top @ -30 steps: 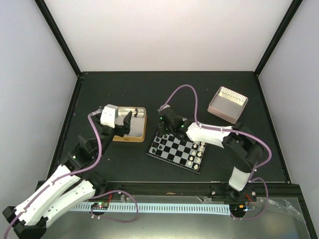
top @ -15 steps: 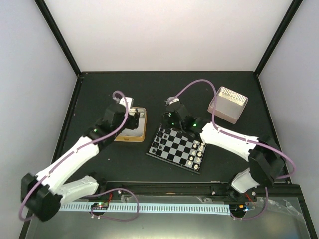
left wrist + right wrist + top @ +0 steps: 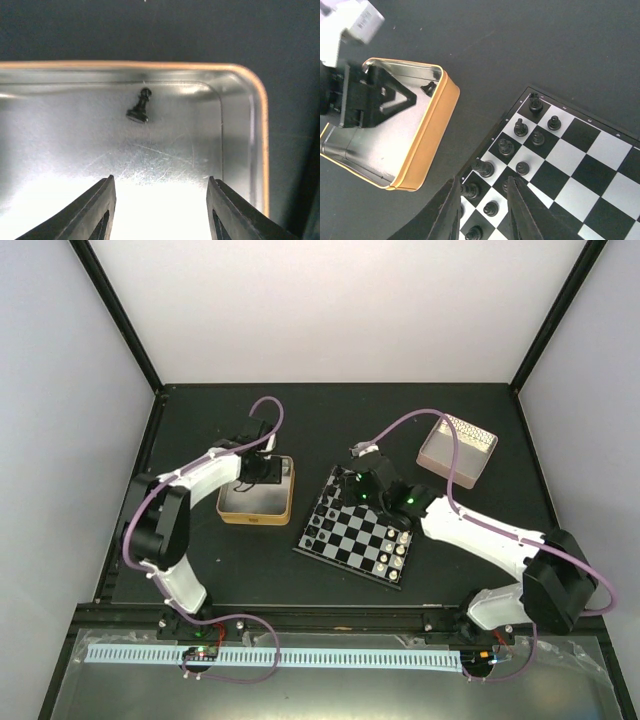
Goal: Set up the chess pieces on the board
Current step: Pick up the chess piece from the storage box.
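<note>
The checkered board (image 3: 362,540) lies at the table's middle. Black chess pieces (image 3: 521,128) stand in two rows along its left side. One more black pawn (image 3: 139,107) lies alone in the gold-rimmed tin (image 3: 250,85). My left gripper (image 3: 160,179) hangs open above the tin, short of that pawn, with nothing between its fingers. My right gripper (image 3: 483,179) is open high over the board's left edge. Standing black pieces are below it. In the top view the left gripper (image 3: 258,472) and right gripper (image 3: 347,496) are apart.
White pieces (image 3: 396,546) stand along the board's right side. A pink box (image 3: 456,450) sits at the back right. The tin (image 3: 256,510) lies just left of the board, with a narrow strip of dark table between them.
The left arm swung round and kept its gripper above the tin, and its jaws narrowed. The right gripper slid slightly right along the board's far-left corner.
</note>
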Robot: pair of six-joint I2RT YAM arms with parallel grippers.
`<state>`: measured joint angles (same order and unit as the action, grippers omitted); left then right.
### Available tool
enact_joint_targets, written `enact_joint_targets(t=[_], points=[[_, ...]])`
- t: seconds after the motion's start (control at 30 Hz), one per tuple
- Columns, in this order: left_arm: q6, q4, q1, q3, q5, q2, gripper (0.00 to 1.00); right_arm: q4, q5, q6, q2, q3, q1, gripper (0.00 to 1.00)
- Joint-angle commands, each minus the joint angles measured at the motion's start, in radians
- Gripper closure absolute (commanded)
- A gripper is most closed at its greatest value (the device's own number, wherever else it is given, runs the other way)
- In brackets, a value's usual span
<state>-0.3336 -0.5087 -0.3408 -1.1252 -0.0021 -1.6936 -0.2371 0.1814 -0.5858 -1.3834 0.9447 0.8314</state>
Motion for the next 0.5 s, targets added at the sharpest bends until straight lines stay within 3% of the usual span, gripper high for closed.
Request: enact_joint_targets(t=[0.0, 0.1, 0.37, 0.47], points=[[0.013, -0.026, 0.014, -0.064, 0.034, -0.065, 0.5, -0.008, 0.013, -0.014, 0.045, -0.026, -0.01, 0.72], [0.021, -0.004, 0.024, -0.079, 0.013, -0.116, 0.54, -0.009, 0.014, -0.013, 0.053, -0.032, -0.012, 0.72], [0.083, 0.04, 0.042, -0.121, -0.023, -0.206, 0.52, -0.01, 0.015, -0.013, 0.052, -0.029, -0.017, 0.72], [0.115, 0.05, 0.05, -0.134, -0.015, -0.222, 0.57, -0.011, 0.013, -0.012, 0.05, -0.024, -0.017, 0.72]])
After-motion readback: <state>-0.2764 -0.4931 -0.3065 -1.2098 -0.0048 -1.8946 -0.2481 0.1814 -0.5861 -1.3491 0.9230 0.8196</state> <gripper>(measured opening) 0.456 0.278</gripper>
